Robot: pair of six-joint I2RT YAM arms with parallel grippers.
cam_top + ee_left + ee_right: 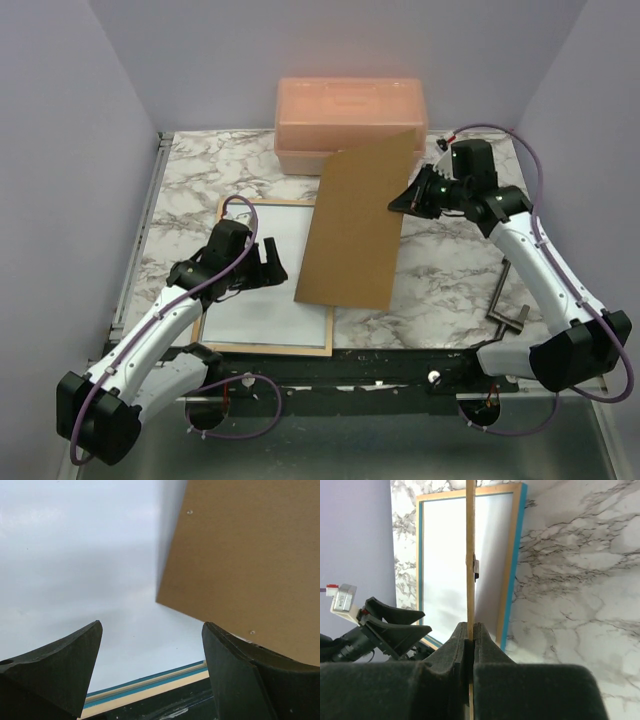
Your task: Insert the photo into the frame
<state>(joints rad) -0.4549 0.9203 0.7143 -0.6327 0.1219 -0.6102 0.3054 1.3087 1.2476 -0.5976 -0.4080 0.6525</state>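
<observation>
The frame [262, 349] lies flat on the left of the marble table, with a light wood rim and a blue inner edge [150, 685]. A plain white sheet [262, 295] fills it and looks like the photo's white back; no printed side shows. My left gripper [268, 262] is open and empty just above this white sheet [75, 555]. My right gripper [400, 203] is shut on the edge of the brown backing board [355, 230] and holds it tilted over the frame's right side. In the right wrist view the board [469, 555] shows edge-on between the pads [471, 627].
A pale orange plastic box [350, 120] stands at the back, touching the board's top corner in the top view. A dark metal bracket [510, 312] lies at the right near my right arm. Bare marble [450, 270] shows right of the board. Purple walls close both sides.
</observation>
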